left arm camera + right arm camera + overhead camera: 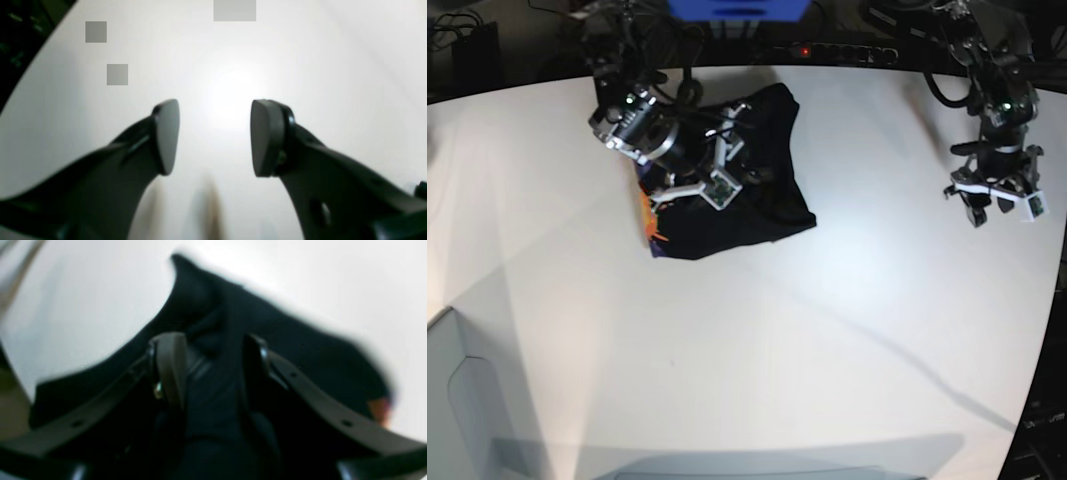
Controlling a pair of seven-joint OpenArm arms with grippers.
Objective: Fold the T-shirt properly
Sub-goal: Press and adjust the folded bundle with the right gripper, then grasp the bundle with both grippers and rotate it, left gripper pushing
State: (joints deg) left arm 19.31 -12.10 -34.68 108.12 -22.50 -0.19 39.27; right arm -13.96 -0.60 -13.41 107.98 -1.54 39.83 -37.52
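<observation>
The right arm's fingers (171, 370) hover above the black cloth, and the gap between the two pads is empty, so they are not holding the T-shirt (300, 350); the wrist view is blurred. In the base view this right gripper (690, 190) sits over the left part of the garment, tilted down towards it. The T-shirt (762, 195) lies bunched in a rough heap left of centre on the tabletop (807, 340), near its back edge, with a strip of orange and purple print (649, 220) showing at its left border.

The left arm's fingers (166, 136) are released and spread apart, with only bare white surface between them. The left gripper (997, 195) hangs above the tabletop at the right of the base view, well apart from the T-shirt.

The tabletop is plain white, with a curved edge and a bright glare patch under the left gripper. Behind its far edge the room is dark, with tangled cables (627, 25) and a blue box (737, 10).
</observation>
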